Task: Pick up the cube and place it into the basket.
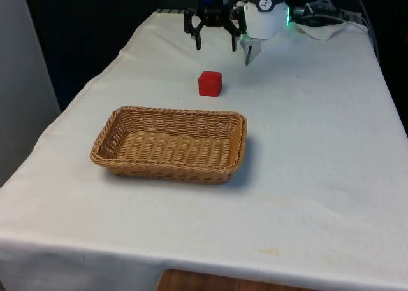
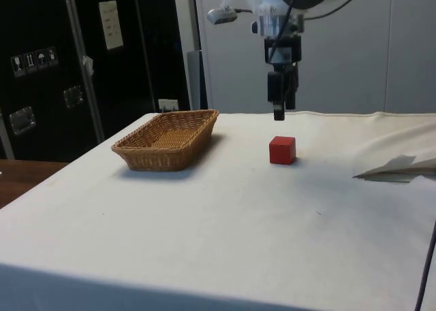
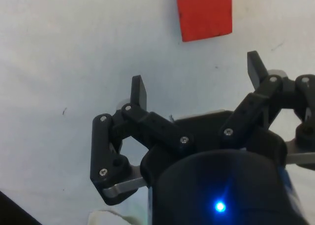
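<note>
A: Where do things stand?

B: The wicker basket (image 1: 169, 144) sits on the counter (image 1: 306, 151), beyond the red cube (image 1: 210, 83) as seen from the hand (image 1: 216, 44). The hand hovers above the cube and a little behind it, fingers spread wide, holding nothing.

A: How to grasp well?

B: I'd centre over the cube, then descend with fingers straddling two flat sides.

A: Orientation?

B: It rests flat, slightly skewed to the fingers; no long axis.

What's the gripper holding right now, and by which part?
Nothing. The gripper hangs open above the cloth, and the red cube sits untouched on the table beside the basket.
</note>
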